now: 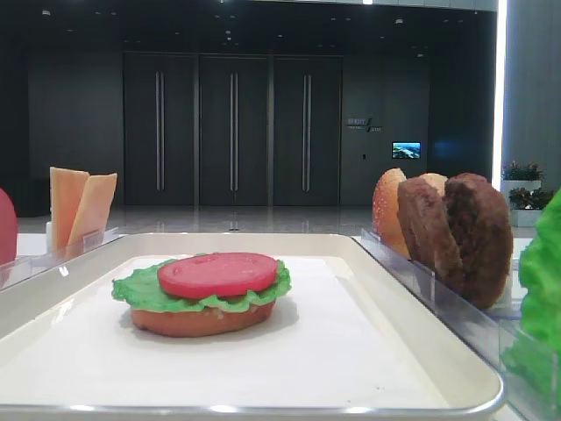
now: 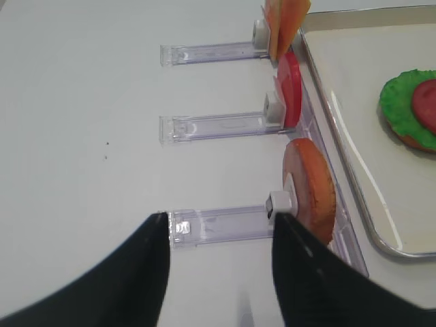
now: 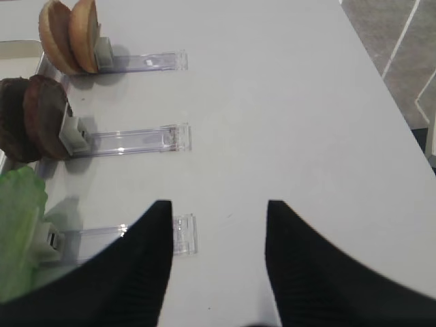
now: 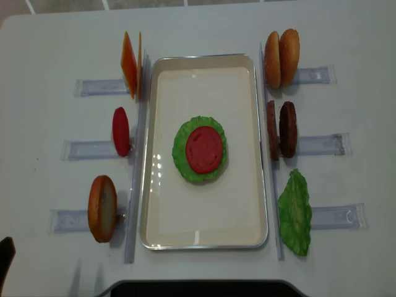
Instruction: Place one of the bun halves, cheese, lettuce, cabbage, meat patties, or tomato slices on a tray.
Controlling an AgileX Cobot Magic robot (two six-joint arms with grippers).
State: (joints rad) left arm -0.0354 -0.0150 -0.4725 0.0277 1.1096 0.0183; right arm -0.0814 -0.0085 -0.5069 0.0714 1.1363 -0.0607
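left wrist | tool [image 2: 218,225] open | tomato slice [image 2: 289,90] well ahead, apart

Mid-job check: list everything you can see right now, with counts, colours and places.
tray: 1, cream-white, table centre
stack on the tray: tomato slice on lettuce on bun base
spare tomato slice: 1, red, left middle holder
cheese: 2, orange, left far holder
bun half: 1, tan, left near holder
bun halves: 2, tan, right far holder
meat patties: 2, brown, right middle holder
lettuce leaf: 1, green, right near holder
left gripper: black fingers apart, empty
right gripper: black fingers apart, empty
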